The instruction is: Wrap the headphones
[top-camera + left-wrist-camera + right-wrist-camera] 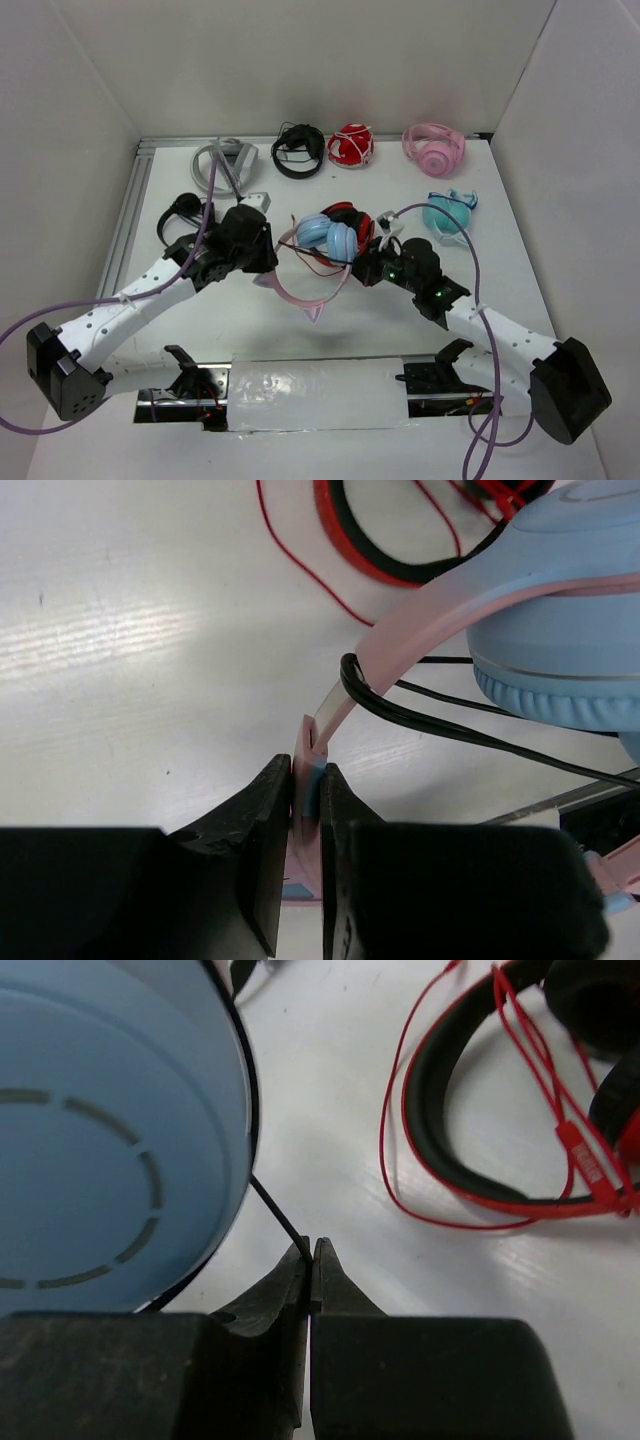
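Fingers, left wrist view: your left fingers (262, 830) are clamped on the side of the pink headband (400, 620), squeezing it from both sides.
Cable, left wrist view: the thin black cable (440, 725) loops over the headband just above your grip, then runs off under the light-blue ear cup (560, 630).
Background, left wrist view: a red-and-black pair (400, 540) with a loose red cord lies on the white tabletop (120, 630) behind.
Fingers, right wrist view: your right fingers (275, 1290) are pressed together, pinching that black cable right at the tips.
Ear cup, right wrist view: it fills the left side, and the cable comes off its rim straight down into your pinch.
Headphones, top view: the headphones (325, 235) are held up over mid-tabletop between your two arms. The cups hang above the red-and-black pair and the headband curves toward the near edge.
Other stuff, top view: a grey pair (222, 160), a black pair (298, 150), a red-and-white pair (350, 147) and a pink pair (433, 148) line the far edge. A mint pair (447, 212) sits off to the right.
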`<state>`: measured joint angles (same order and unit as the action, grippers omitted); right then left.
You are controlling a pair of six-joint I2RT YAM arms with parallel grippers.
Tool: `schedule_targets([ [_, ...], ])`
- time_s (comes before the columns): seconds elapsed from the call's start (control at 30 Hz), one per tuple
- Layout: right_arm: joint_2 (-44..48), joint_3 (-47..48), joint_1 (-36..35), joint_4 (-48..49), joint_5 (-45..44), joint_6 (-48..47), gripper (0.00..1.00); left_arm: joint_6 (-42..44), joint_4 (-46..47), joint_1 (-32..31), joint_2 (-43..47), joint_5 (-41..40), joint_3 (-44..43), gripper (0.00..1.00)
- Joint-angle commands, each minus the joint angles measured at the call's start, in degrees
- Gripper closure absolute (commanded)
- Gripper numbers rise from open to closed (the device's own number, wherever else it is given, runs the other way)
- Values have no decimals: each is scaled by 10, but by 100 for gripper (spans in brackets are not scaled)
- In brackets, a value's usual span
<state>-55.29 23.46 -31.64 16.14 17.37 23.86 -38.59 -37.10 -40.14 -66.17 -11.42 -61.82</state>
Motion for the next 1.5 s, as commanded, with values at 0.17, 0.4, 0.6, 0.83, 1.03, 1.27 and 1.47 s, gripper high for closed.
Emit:
schedule_targets([
  [0.17,-68,-11,-57,-82,-124,36,98,-177,-89,29,12,-132,53,100],
  [0.4,-120,11,-112,-94,-208,59,100,-188,-71,24,31,-138,105,100],
  [0.6,-118,29,-106,-122,-266,77,100,-147,-16,21,57,-114,120,100],
  [0.83,-139,39,-70,-124,-221,71,100,-238,-110,9,-23,-156,60,100],
  [1.03,-220,128,-98,-110,-176,38,100,-346,-235,69,-58,-196,26,100],
  [1.27,-438,342,-112,-147,-131,-7,100,-209,-60,237,22,-140,128,100],
  [1.47,-565,519,-117,-269,-172,-86,100,-185,-10,341,29,-89,170,100],
])
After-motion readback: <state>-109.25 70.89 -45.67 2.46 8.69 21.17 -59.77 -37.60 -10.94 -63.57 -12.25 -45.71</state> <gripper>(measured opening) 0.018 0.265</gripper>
